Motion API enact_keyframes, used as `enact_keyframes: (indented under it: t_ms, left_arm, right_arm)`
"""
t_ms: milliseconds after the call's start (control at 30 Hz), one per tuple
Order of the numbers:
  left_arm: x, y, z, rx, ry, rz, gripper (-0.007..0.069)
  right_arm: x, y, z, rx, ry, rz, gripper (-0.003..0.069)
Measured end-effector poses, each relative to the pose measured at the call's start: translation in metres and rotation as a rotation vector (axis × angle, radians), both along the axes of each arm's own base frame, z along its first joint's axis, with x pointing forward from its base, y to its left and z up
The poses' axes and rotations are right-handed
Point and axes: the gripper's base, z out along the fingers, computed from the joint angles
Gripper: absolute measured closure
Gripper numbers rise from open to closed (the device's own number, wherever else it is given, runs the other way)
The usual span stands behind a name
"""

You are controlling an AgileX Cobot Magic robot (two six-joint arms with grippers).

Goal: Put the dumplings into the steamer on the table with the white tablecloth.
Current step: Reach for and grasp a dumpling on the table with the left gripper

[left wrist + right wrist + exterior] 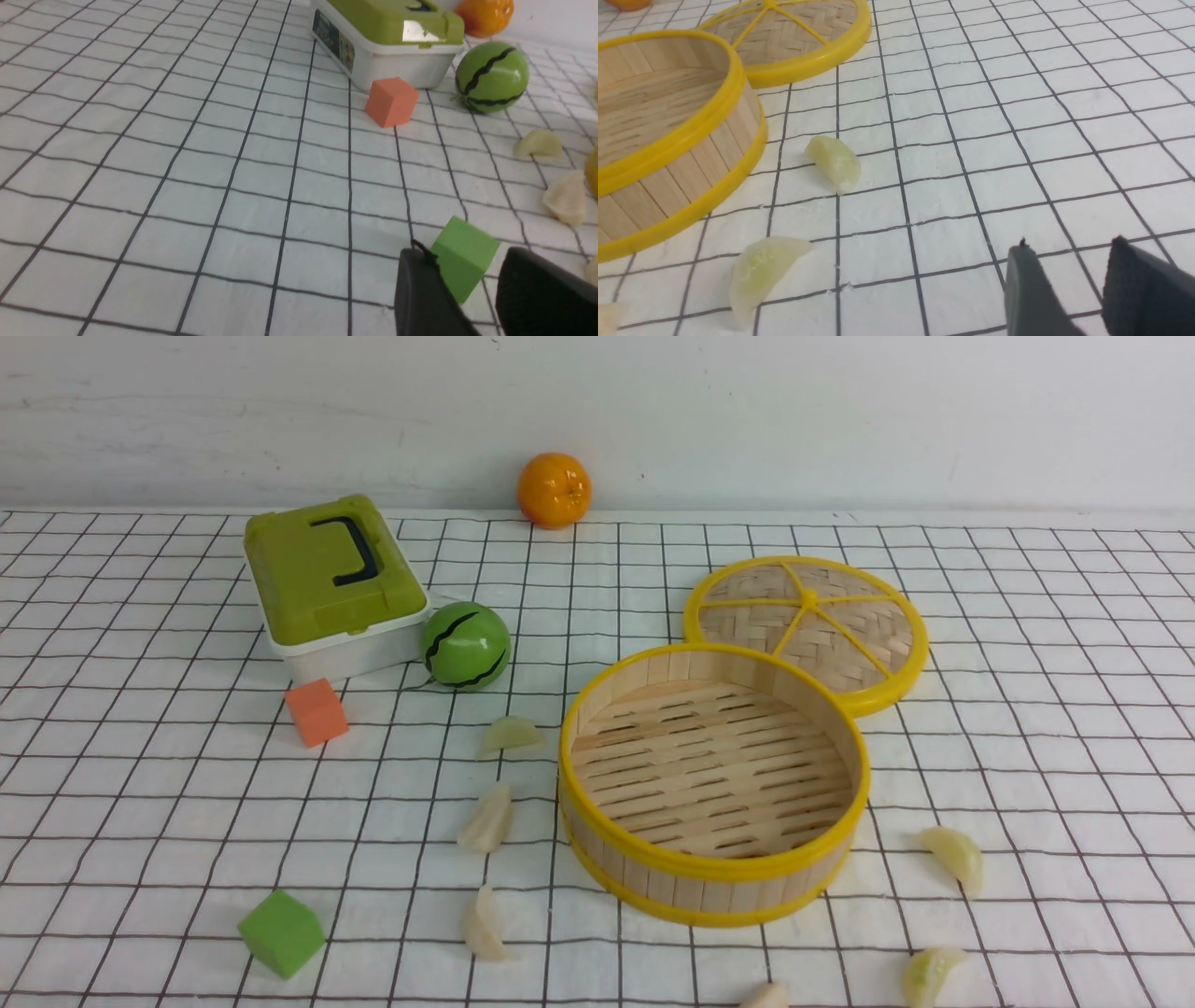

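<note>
The bamboo steamer stands empty on the white grid tablecloth that covers the table. Several dumplings lie loose on the cloth. Three are left of the steamer, three at its right front. Neither gripper shows in the front view. My left gripper is open and empty above the cloth, with dumplings off to one side. My right gripper is open and empty, apart from two dumplings beside the steamer.
The woven lid lies flat behind the steamer, touching it. A green-lidded box, a toy watermelon, an orange cube and a green cube sit on the left. An orange sits by the back wall. The green cube lies just beyond my left fingertips.
</note>
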Motion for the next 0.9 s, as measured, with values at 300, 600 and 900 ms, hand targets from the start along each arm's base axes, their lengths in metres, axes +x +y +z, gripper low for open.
enact_keyframes:
  t_ms: [300, 600, 900]
  left_arm:
    - [0.001, -0.003, 0.006, -0.192, -0.067, -0.004, 0.0386]
    - [0.001, -0.005, 0.018, -1.147, -0.151, 0.040, 0.0386]
    - [0.001, -0.004, 0.020, -1.438, -0.167, 0.059, 0.0386]
  right_arm:
    - [0.000, 0.011, 0.001, 0.318, -0.009, 0.026, 0.0419]
    - [0.000, 0.029, 0.008, 0.882, -0.012, 0.077, 0.0419]
    - [0.000, 0.030, 0.013, 1.000, -0.036, 0.078, 0.0419]
